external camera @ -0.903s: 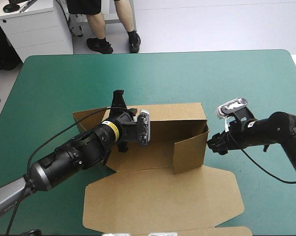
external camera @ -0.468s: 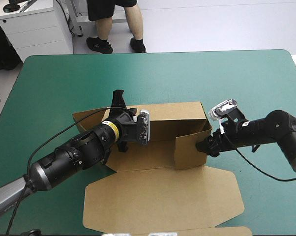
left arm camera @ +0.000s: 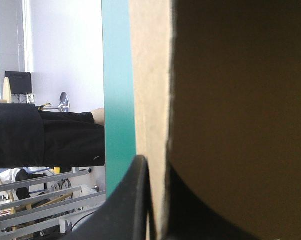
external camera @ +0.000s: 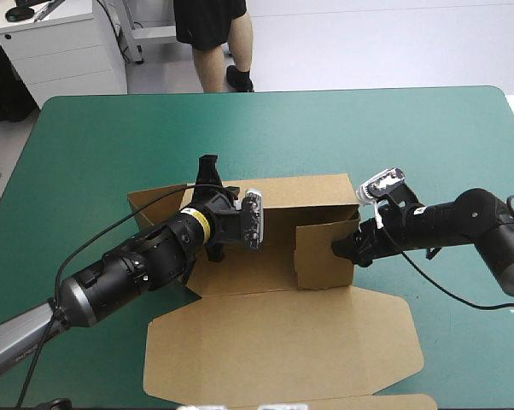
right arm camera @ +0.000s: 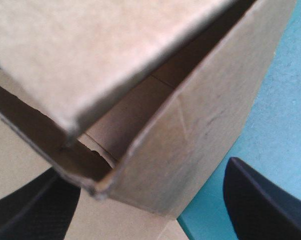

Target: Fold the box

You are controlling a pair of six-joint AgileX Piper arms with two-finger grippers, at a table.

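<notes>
- While the box [external camera: 274, 342] sits at the middle of the table [external camera: 86, 137], bare teal-green cover lies open at 9 o'clock from it, out to the left edge. Only the left arm crosses that stretch.
- At the box's 9 o'clock end the left gripper [external camera: 207, 171] has its jaws clenched on the raised rear wall. In the left wrist view the board's edge runs straight up between the two black fingers [left arm camera: 125, 205].
- The box's long axis runs from 9 to 3 o'clock, parallel to the table's far edge.
- Its rear wall stands upright on the 12 o'clock side, and the lid lies flat toward 6 o'clock, reaching close to the near edge.
- Beyond the rear wall, at 12 o'clock, a wide band of cover is free up to the far edge.
- At the 3 o'clock end a side flap [external camera: 324, 256] stands upright, turned inward across the tray.
- The right gripper [external camera: 344, 249] is at that flap's outer face with its jaws released and spread wide. In the right wrist view the box's corner lies between and ahead of them, and I cannot tell whether either finger touches the board.
- At 3 o'clock from the box the cover is open to the right edge, apart from the right arm.
</notes>
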